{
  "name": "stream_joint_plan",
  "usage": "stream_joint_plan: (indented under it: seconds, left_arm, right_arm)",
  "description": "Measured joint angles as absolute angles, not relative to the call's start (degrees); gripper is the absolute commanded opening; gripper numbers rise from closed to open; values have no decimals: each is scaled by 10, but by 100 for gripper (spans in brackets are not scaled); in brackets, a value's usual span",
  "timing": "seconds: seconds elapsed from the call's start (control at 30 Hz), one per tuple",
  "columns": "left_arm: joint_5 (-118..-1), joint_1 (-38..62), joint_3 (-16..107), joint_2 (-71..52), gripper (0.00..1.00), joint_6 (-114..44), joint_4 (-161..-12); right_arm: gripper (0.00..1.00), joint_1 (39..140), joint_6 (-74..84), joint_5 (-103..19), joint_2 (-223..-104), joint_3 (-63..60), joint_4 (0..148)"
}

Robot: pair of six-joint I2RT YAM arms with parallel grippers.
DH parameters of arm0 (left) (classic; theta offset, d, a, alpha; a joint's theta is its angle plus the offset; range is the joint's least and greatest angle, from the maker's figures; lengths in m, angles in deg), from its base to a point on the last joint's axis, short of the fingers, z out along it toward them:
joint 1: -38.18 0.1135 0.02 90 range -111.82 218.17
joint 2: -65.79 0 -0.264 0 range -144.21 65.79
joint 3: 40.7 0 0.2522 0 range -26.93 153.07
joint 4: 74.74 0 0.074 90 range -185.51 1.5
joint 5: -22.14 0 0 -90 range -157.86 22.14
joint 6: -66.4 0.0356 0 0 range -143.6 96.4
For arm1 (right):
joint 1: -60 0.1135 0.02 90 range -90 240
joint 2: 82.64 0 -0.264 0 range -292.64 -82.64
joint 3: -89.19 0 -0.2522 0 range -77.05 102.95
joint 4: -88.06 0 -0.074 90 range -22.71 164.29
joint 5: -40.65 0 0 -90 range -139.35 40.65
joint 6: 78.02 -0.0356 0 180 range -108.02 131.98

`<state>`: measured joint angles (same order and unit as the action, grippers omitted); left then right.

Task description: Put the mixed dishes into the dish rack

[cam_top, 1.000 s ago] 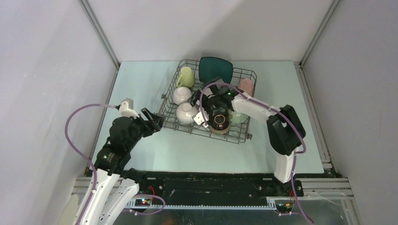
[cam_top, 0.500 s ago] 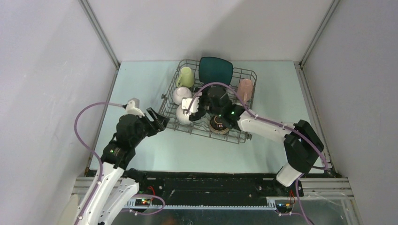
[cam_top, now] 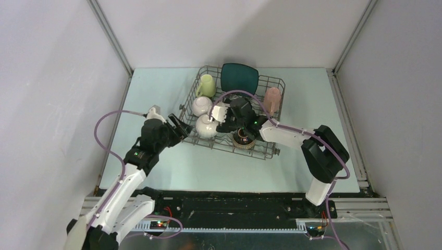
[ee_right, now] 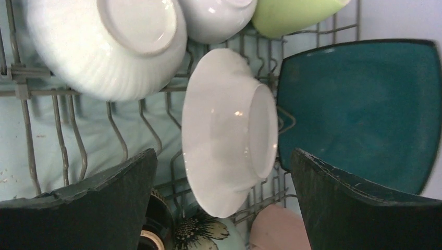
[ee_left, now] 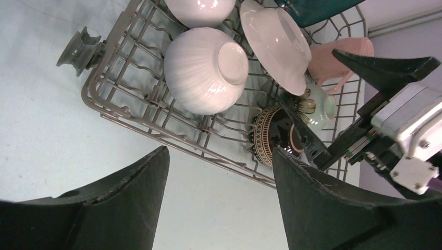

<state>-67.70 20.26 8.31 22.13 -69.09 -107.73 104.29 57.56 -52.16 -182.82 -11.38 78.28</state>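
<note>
At the left, our left pincer (cam_top: pixel 177 127) hovers just beside the near-left corner of the dish rack (cam_top: pixel 263 77), fingers apart and holding nothing. The rack sits at the far middle of the pale bench (cam_top: pixel 156 88).

In the rack's left end we see the yellow-green mug (cam_top: pixel 207 85) at the far corner and, nearer, the two white bowls (cam_top: pixel 201 105), both turned bottom-up. Next comes the white round plate (ee_right: pixel 224 130), standing on edge among the tines, with the teal square plate (cam_top: pixel 238 77) upright behind it. Our right pincer (ee_right: pixel 223 153) hovers just short of the white plate, fingers spread wide and, as far as we can tell, not touching it.

Further right lie the dark brown bowl (cam_top: pixel 243 138) by the near rim, the pale green bowl (ee_left: pixel 320 104) just beside it, and the pink cup (cam_top: pixel 272 96) at the right end.

We judge the loading essentially done: every dish we can find is inside the rack, none outside. What is left seems to be drawing both arms clear.
</note>
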Motion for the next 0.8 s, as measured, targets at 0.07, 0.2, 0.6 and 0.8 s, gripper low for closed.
stream_joint_plan:
  seconds: [0.07,0.2,0.6,0.8]
  left_arm:
    - [-680,203,83,194,78,-707,-1065]
    - [-687,203,83,138,75,-735,-1049]
    - [-719,203,114,17,53,-776,-1067]
    - [-739,203,114,7,24,-781,-1088]
  right_arm:
    - [100,1038,574,-518,-1841,-112,770]
    - [100,1030,573,-515,-1868,-105,742]
    - [100,1006,568,-532,-1895,-90,765]
    - [100,986,565,-534,-1907,-73,774]
